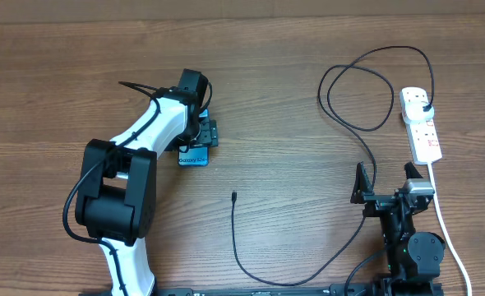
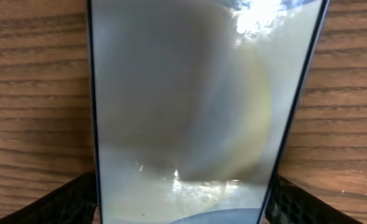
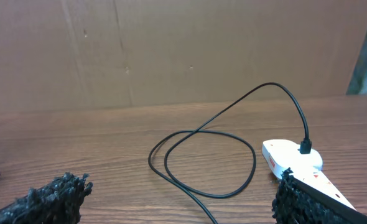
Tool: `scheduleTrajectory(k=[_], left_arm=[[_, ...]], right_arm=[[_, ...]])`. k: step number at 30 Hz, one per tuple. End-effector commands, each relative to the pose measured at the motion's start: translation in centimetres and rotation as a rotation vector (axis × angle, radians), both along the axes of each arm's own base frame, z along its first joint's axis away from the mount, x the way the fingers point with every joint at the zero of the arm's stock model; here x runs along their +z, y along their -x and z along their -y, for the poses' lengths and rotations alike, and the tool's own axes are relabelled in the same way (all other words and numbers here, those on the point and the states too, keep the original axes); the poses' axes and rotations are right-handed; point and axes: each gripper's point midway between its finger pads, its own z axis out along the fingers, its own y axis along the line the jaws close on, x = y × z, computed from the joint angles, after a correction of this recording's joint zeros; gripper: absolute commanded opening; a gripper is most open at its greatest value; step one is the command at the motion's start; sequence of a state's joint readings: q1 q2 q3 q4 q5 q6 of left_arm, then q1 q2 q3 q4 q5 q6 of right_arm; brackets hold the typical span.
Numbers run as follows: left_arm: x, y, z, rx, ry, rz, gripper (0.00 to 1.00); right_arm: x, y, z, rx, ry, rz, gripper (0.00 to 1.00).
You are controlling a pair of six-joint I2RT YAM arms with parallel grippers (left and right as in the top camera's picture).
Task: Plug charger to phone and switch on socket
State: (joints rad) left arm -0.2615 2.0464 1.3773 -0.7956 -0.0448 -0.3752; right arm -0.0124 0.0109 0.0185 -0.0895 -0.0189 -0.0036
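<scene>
The phone (image 1: pixel 193 157) is lying flat on the table (image 1: pixel 62 82), left of centre, and is being gripped by the left gripper (image 1: pixel 198 140). In the left wrist view its fingers (image 2: pixel 65 205) are being pressed against both long edges, so the phone is judged to be clamped. The screen is being washed out by glare there.

The charger (image 1: pixel 233 226) is lying loose. Its tip is being left free on the table, just right of the phone and apart from it. The cable is being trailed towards the near edge, then up in loops to the plug, which is already sitting in the socket (image 1: pixel 421 123) at the far right.

The right gripper (image 1: pixel 385 177) is being held near the socket with its fingers apart and nothing between them.

The step in hand is judged to be steadying the phone for plugging in. Next, the tip is needing to be picked up by the right gripper, lined up with the phone's port and pushed in; the socket switch is being left for last. The port is not being shown in any view.
</scene>
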Motion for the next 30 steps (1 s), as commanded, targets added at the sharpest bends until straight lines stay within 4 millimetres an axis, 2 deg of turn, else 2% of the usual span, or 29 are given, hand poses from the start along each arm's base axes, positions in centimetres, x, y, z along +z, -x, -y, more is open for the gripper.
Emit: scheduleTrajectory(k=[1,8,16,22,30], left_arm=[[-2.7,2.3,0.6,0.012,0.037,-0.118,0.83],[-2.5,4.8,2.1,-0.005,0.095,-0.220,0.83],[-2.2,7.5,3.2,-0.046,0.062,-0.307,0.87],[-2.2,7.6,3.6,-0.064,0.050,-0.301,0.95],[-2.3,6.7,2.3,-0.022,0.061,-0.285,0.98]], right_arm=[[-0.2,0.0,0.0,-0.001,0.006,0.004,1.00],[-0.2,0.0,0.0,-0.001,0.006,0.004,1.00],[-0.2,0.0,0.0,-0.001,0.006,0.004,1.00],[-0.2,0.0,0.0,-0.001,0.006,0.004,1.00],[-0.2,0.0,0.0,-0.001,0.006,0.004,1.00]])
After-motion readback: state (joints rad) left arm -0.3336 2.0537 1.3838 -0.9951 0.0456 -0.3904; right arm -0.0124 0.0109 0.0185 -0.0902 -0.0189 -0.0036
